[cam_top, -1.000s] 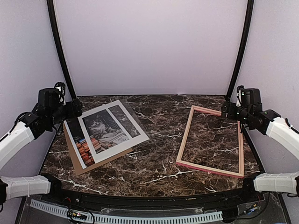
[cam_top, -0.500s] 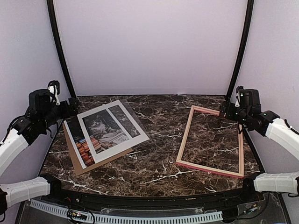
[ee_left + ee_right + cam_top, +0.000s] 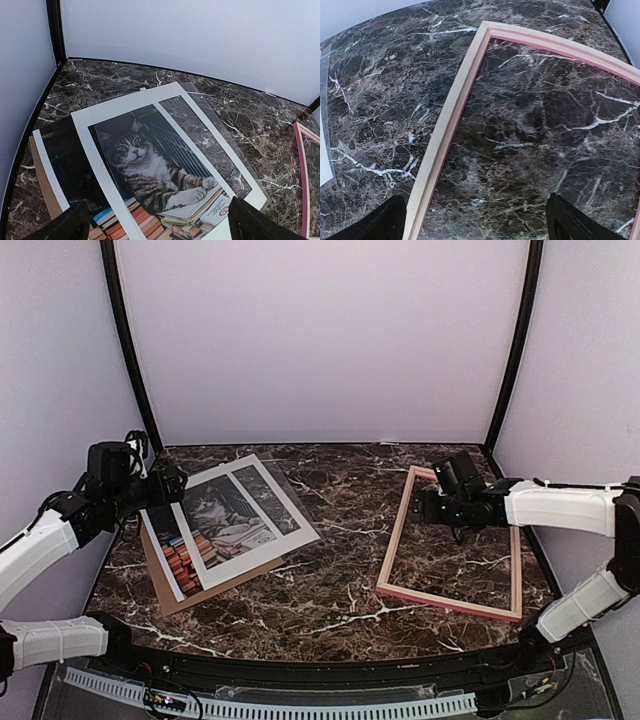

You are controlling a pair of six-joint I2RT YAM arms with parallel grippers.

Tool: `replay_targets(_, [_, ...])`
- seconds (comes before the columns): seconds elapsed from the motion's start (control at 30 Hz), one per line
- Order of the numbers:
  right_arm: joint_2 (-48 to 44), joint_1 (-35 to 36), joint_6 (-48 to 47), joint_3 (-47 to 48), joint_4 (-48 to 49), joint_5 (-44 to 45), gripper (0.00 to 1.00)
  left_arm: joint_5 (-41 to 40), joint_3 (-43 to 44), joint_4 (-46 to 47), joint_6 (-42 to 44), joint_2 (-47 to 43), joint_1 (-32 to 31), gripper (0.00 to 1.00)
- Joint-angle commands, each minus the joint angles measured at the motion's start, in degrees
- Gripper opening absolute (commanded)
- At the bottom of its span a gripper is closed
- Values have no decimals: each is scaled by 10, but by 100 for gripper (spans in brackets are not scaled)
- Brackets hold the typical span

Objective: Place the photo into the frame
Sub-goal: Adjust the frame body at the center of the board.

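- On the left half of the dark marble table (image 3: 340,580), the photo (image 3: 178,558) lies flat and askew, its cat showing through the window of a white mat (image 3: 290,525) that rests on top of it.
- Under both, a brown backing board (image 3: 215,590) sticks out along the near edge.
- Over the pile's far left corner, the left tool (image 3: 162,483) hovers with its fingers spread wide and nothing between them; its wrist view looks down on the cat and the stacked books.
- On the right half, well apart from the pile, the frame (image 3: 393,540) lies flat with bare marble showing through it.
- Above the frame's far left part, the right tool (image 3: 425,508) hangs with fingers spread wide and grips nothing; one finger is outside the left rail, the other inside.
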Motion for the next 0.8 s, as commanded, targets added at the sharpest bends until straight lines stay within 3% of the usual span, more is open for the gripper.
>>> replay_targets(0.0, [64, 21, 14, 50, 26, 19, 98, 15, -16, 24, -28, 7, 4, 99])
replay_targets(0.4, [256, 25, 5, 178, 11, -34, 84, -5, -72, 53, -106, -29, 4, 99])
replay_targets(0.77, [331, 35, -8, 214, -8, -33, 56, -9, -25, 47, -62, 33, 4, 99])
